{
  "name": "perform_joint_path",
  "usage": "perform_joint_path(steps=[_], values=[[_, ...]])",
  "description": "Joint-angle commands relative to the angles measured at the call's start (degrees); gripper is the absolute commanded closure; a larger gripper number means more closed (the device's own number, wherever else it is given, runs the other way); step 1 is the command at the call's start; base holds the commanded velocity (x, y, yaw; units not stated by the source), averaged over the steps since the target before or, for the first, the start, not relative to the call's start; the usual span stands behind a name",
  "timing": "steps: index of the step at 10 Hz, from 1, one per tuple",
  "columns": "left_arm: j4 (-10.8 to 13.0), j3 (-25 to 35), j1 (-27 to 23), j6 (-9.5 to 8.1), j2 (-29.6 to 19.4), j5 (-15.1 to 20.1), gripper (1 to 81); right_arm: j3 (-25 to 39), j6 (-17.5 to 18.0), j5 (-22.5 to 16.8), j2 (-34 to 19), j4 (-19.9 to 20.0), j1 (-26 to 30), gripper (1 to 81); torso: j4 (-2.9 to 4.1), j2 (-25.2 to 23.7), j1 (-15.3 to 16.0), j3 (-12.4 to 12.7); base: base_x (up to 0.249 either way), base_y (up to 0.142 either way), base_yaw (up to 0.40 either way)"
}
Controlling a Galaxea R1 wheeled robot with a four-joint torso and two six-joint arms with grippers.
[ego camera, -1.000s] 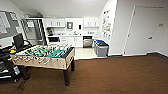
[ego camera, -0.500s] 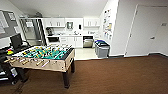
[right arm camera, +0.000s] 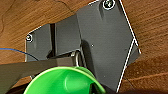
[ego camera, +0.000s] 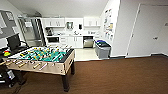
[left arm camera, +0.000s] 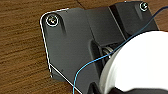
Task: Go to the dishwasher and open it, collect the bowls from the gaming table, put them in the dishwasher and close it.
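Left wrist: white bowl (left arm camera: 140,65) close against my wrist plate; fingers' state, cannot tell. Right wrist: green bowl (right arm camera: 65,81) likewise; cannot tell. I judge both bowls carried. Brown floor (ego camera: 120,75) below. Foosball table (ego camera: 42,58) near left. Dishwasher (ego camera: 88,41) far ahead, under kitchen counter, apparently open. Grey bin (ego camera: 102,48) beside route. I steer between foosball table and bin, keep arms level, approach slowly.
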Motion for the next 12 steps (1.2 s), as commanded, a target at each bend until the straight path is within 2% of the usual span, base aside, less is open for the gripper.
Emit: perform_joint_path(steps=[1,2,5,6,8,12], values=[[0.41,0.06,-2.31,0.04,-0.39,2.78,81.1,-0.10,-0.08,-2.24,-0.46,-0.58,2.26,81.1,0.00,0.00,0.00,0.00,0.174,0.000,0.000],[0.41,0.06,-2.31,-0.04,-0.39,2.78,81.1,-0.01,-0.08,-2.24,-0.46,-0.58,2.26,81.1,0.00,0.00,0.00,0.00,0.174,0.000,0.000],[0.41,0.06,-2.31,-0.04,-0.39,2.70,81.1,-0.01,-0.08,-2.33,-0.37,-0.67,2.18,81.1,0.00,0.00,0.02,4.22,0.174,0.000,0.000],[0.41,0.06,-2.31,0.04,-0.30,2.70,81.1,-0.10,-0.08,-2.33,-0.37,-0.67,2.18,81.1,0.00,0.00,0.02,1.93,0.174,0.000,0.000],[0.41,0.06,-2.32,0.04,-0.38,2.70,81.1,-0.01,-0.08,-2.33,-0.37,-0.67,2.18,81.1,0.00,-0.02,-0.02,3.32,0.174,0.000,0.000],[0.32,0.06,-2.32,0.04,-0.30,2.70,81.1,-0.10,-0.08,-2.33,-0.37,-0.67,2.17,81.1,0.00,-0.02,-0.02,3.43,0.174,0.000,0.000]])
